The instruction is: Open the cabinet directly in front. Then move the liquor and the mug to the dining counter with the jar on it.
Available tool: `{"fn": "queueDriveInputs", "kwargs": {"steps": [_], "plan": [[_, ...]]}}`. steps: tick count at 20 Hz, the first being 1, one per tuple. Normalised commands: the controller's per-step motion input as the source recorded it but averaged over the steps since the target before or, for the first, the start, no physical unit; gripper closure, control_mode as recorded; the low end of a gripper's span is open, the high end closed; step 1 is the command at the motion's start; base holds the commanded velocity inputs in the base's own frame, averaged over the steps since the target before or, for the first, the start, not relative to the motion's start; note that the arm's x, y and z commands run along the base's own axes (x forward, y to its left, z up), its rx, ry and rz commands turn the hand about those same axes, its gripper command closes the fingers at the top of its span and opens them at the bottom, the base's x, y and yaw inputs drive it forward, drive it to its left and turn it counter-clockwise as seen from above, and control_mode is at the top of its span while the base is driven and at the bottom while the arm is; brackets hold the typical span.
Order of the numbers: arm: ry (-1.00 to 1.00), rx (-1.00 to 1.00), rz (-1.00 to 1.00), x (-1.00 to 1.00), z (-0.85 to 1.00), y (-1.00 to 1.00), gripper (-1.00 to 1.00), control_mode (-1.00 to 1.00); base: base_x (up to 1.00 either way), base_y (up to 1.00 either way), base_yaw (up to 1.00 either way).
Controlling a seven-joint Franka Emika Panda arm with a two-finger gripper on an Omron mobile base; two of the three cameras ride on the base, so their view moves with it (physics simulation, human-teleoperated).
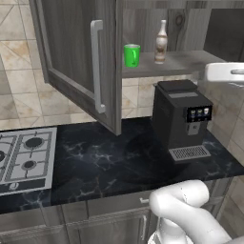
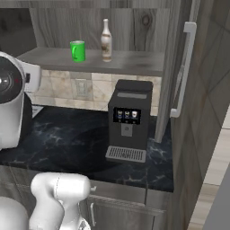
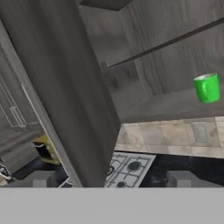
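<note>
- The cabinet (image 1: 81,52) is found open: both doors are swung outward, and the shelf inside is exposed in both base views.
- The mug (image 1: 132,55) is seen upright on the cabinet shelf, near its front edge. The liquor (image 1: 161,42) stands upright on the same shelf, near the mug but apart from it, on the side nearer the coffee machine (image 1: 182,119).
- The tool (image 3: 113,180) is seen with its fingertips spread wide and nothing between them. It is held in front of the open cabinet, clear of the left-hand door and to the right of the gas hob (image 1: 24,157) on the black desk (image 1: 109,162).
- Governing relation, in the hand view: the mug (image 3: 207,88) lies to the upper right of the tool and well apart from it, past the door edge. Its long axis is vertical.
- It is judged that the opening step is complete and that neither item has been collected yet.
- It is judged that the mug is the nearer of the two to the tool.
</note>
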Motion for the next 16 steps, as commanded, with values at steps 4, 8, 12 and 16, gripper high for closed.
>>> {"fn": "queueDriveInputs", "kwargs": {"steps": [4,8,12,16], "plan": [[0.0,0.0,0.07,0.0,-0.05,0.15,-1.0,-1.0,0.0,0.0,0.0],[0.0,0.0,0.03,0.21,-0.24,0.2,-1.0,-1.0,0.0,0.0,0.0],[-0.01,0.0,0.05,0.45,-0.1,0.28,-1.0,-1.0,0.0,0.0,0.0],[0.0,0.02,0.11,0.73,-0.02,0.3,-1.0,-1.0,0.0,0.0,0.0]]}}
